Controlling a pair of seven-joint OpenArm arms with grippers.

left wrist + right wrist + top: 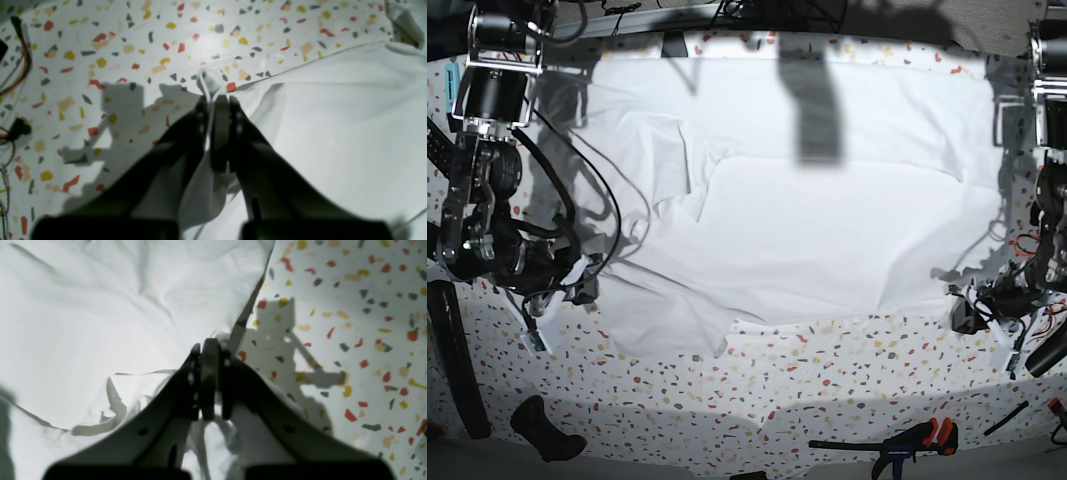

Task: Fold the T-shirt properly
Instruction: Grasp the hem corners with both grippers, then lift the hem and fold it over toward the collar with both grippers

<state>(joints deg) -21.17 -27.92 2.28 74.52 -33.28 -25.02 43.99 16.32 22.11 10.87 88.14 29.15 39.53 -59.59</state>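
White T-shirt [807,220] lay spread across speckled table [827,390], wrinkled toward one side. Left gripper [215,98] pinched tight on a bunched cloth corner at shirt's edge; right gripper [208,345] likewise clamped on a fold of fabric beside the opposite edge.

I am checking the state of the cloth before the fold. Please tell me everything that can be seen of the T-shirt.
The T-shirt is plain white, soft-looking cloth with no print, spread wide and mostly flat over the speckled table. It has wrinkles, mainly on the base view's left part, and its near edge is uneven. The left gripper is shut on a bunched edge at one side, and the right gripper is shut on the opposite edge. Arm shadows fall across the cloth.
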